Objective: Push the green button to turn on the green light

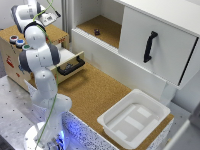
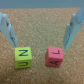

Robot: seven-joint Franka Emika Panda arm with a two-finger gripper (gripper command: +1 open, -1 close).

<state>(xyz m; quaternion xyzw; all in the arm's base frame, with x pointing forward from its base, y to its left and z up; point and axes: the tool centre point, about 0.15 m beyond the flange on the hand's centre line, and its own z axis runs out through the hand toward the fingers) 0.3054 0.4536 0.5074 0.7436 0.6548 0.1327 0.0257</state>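
I judge that I am at the approach step: the press has not begun. In the exterior view the arm (image 1: pixel 41 65) rises from its base at the lower part of the exterior view's left and bends toward the wooden box (image 1: pixel 12 50) at the upper left. On top of that box I see three small round buttons in a row: the red button (image 1: pixel 13 38), the blue button (image 1: pixel 19 42) and the green button (image 1: pixel 26 47). The green button sits partly behind the arm's body in this view, at the end of the row nearest the arm.

In the wrist view the gripper (image 2: pixel 40 37) stands wide, its two pale blue fingers (image 2: pixel 9 30) well apart and holding nothing. Below it, on the cork surface (image 2: pixel 40 12), lie a green lettered block (image 2: pixel 22 58) and a pink lettered block (image 2: pixel 54 57). No button appears in the wrist view, so I judge that the gripper is not yet over the green button.

The next move calls for carrying the gripper across the box top, centring a fingertip over the green button and clear of the blue one beside it, then descending straight down. Bringing the fingers together first would probably give a firmer pressing tip.
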